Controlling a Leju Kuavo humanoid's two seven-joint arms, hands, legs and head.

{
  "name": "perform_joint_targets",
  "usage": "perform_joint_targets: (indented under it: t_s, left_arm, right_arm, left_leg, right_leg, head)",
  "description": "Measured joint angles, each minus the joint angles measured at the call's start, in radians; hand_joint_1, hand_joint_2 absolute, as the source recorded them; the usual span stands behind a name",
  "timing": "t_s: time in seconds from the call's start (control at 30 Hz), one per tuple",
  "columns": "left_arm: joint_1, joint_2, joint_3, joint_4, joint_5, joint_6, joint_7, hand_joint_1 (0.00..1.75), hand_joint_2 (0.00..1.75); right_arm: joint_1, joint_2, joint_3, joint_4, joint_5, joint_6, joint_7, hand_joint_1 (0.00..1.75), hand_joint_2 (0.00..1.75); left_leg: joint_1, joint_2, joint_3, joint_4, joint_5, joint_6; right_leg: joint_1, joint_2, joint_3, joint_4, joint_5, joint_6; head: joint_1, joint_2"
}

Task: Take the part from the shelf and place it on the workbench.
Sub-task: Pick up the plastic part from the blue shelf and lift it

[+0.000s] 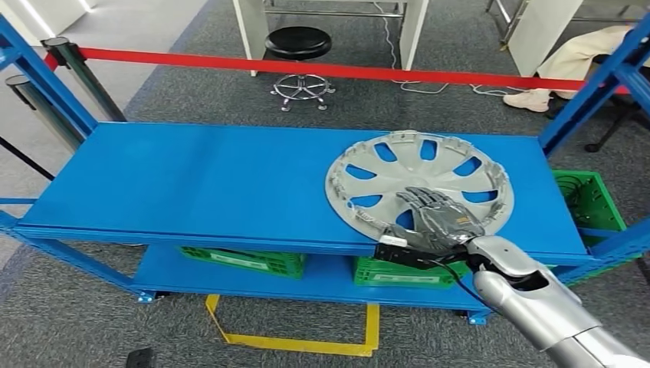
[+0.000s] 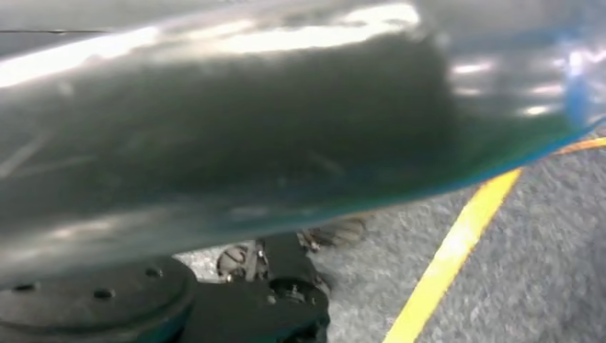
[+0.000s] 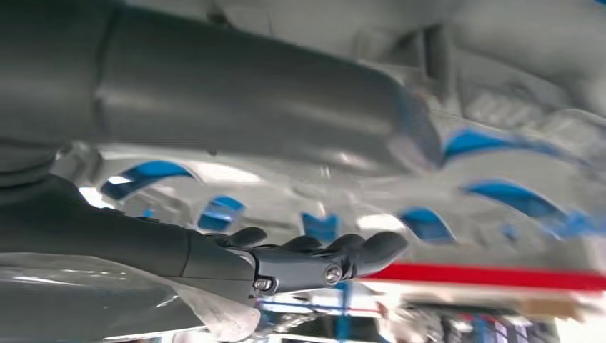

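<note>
The part, a silver wheel cover (image 1: 420,186), is seen lying flat on the top board of the blue shelf (image 1: 192,184), toward the shelf's right end. The right hand (image 1: 437,216) is laid over the cover's near rim, fingers extended and a little apart, pointing across the disc toward its hub; nothing is clasped as far as can be judged. In the right wrist view the fingers (image 3: 336,254) are shown just beside the spoked face, though contact cannot be confirmed through the blur. The left hand cannot be made out. A round part offers no long axis.
</note>
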Motion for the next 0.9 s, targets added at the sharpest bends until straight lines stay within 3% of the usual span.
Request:
perform_joint_targets:
  t_s: [0.1,0.2,0.23,0.27,0.3,0.37,0.43,0.57,0.63,0.7,0.73,0.77,0.8,0.83,0.9]
  left_arm:
    - [0.001,-0.001,0.000,0.000,0.001,0.004,0.002,0.00,0.00]
    - [0.000,-0.003,0.000,0.001,0.001,0.006,0.005,0.00,0.00]
    - [0.001,-0.004,0.000,0.001,0.001,0.006,0.007,0.00,0.00]
    - [0.002,-0.004,0.000,0.002,0.003,0.007,0.008,0.00,0.00]
    - [0.002,-0.004,0.000,0.002,0.004,0.007,0.008,0.00,0.00]
    - [0.001,-0.006,0.000,0.002,0.008,0.008,0.008,0.00,0.00]
    - [0.000,-0.008,0.000,0.002,0.010,0.010,0.008,0.00,0.00]
    - [0.002,-0.011,0.000,0.002,0.011,0.014,0.008,0.00,0.00]
    - [0.003,-0.011,0.001,0.002,0.011,0.016,0.009,0.00,0.00]
    - [0.006,-0.011,0.002,0.002,0.013,0.016,0.010,0.00,0.00]
    - [0.009,-0.011,0.002,0.002,0.015,0.016,0.010,0.00,0.00]
    - [0.011,-0.011,0.002,0.002,0.017,0.016,0.010,0.00,0.00]
    - [0.013,-0.011,0.003,0.002,0.019,0.016,0.010,0.00,0.00]
    - [0.013,-0.010,0.003,0.002,0.021,0.016,0.010,0.00,0.00]
    - [0.011,-0.010,0.004,0.002,0.022,0.016,0.010,0.00,0.00]
  right_arm:
    - [-0.013,0.001,0.009,0.057,0.020,0.001,0.019,0.00,1.75]
    - [-0.015,0.006,0.017,0.109,0.029,0.008,0.025,0.00,1.75]
    - [-0.015,0.009,0.020,0.125,0.034,0.011,0.028,0.00,1.75]
    - [-0.017,0.015,0.023,0.141,0.039,0.013,0.032,0.00,1.75]
    - [-0.021,0.021,0.025,0.156,0.045,0.015,0.037,0.00,1.75]
    - [-0.034,0.033,0.031,0.184,0.057,0.017,0.050,0.00,1.75]
    - [-0.049,0.045,0.034,0.211,0.068,0.018,0.062,0.00,1.75]
    - [-0.069,0.064,0.037,0.245,0.077,0.019,0.072,0.00,1.75]
    - [-0.076,0.071,0.038,0.260,0.081,0.020,0.075,0.00,1.75]
    - [-0.081,0.079,0.039,0.276,0.086,0.020,0.077,0.02,1.75]
    - [-0.083,0.082,0.040,0.283,0.090,0.020,0.079,0.35,1.75]
    - [-0.086,0.086,0.040,0.289,0.097,0.019,0.082,0.79,1.75]
    - [-0.089,0.090,0.040,0.296,0.106,0.019,0.085,1.23,1.75]
    - [-0.094,0.094,0.040,0.304,0.116,0.019,0.088,1.64,1.75]
    - [-0.105,0.100,0.041,0.319,0.133,0.020,0.092,1.75,1.75]
  left_leg:
    - [0.005,0.000,0.004,-0.011,0.007,0.018]
    - [0.006,0.000,0.004,-0.013,0.007,0.027]
    - [0.006,0.000,0.005,-0.012,0.006,0.027]
    - [0.006,0.000,0.007,-0.012,0.005,0.027]
    - [0.006,0.001,0.009,-0.012,0.004,0.026]
    - [0.005,0.001,0.016,-0.012,0.000,0.022]
    - [0.003,0.001,0.020,-0.010,-0.004,0.013]
    - [0.005,0.001,0.023,-0.006,-0.009,-0.010]
    - [0.007,0.001,0.001,0.056,-0.052,-0.019]
    - [0.011,0.001,-0.052,0.186,-0.122,-0.026]
    - [0.012,0.001,-0.074,0.243,-0.145,-0.029]
    - [0.013,0.001,-0.081,0.270,-0.150,-0.031]
    - [0.015,0.001,-0.070,0.257,-0.136,-0.032]
    - [0.017,0.001,-0.041,0.205,-0.107,-0.032]
    - [0.021,0.000,0.036,0.062,-0.054,-0.032]
  right_leg:
    - [-0.002,-0.002,-0.023,0.037,-0.029,0.016]
    - [-0.004,-0.002,-0.117,0.224,-0.110,0.024]
    - [-0.004,-0.002,-0.143,0.271,-0.121,0.026]
    - [-0.004,-0.002,-0.152,0.282,-0.112,0.026]
    - [-0.004,-0.002,-0.139,0.252,-0.084,0.026]
    - [-0.004,-0.003,-0.071,0.116,-0.017,0.021]
    - [-0.002,-0.002,-0.014,0.014,0.010,0.013]
    - [0.000,-0.002,0.006,-0.011,0.013,-0.009]
    - [-0.005,-0.005,0.011,-0.018,0.018,-0.021]
    - [-0.005,-0.006,0.010,-0.019,0.019,-0.026]
    - [-0.005,-0.006,0.009,-0.019,0.020,-0.026]
    - [-0.005,-0.006,0.009,-0.019,0.021,-0.026]
    - [-0.006,-0.005,0.009,-0.019,0.022,-0.024]
    - [-0.006,-0.004,0.009,-0.019,0.024,-0.022]
    - [-0.004,-0.001,0.008,-0.015,0.026,-0.013]
  head:
    - [0.002,0.000]
    - [0.004,0.000]
    - [0.004,0.000]
    - [0.004,0.000]
    - [0.004,0.000]
    - [0.004,0.000]
    - [0.003,0.000]
    - [0.002,0.000]
    - [-0.002,0.000]
    - [-0.004,0.000]
    - [-0.004,0.000]
    - [-0.004,0.000]
    - [-0.005,0.000]
    - [-0.005,0.000]
    - [-0.005,0.000]
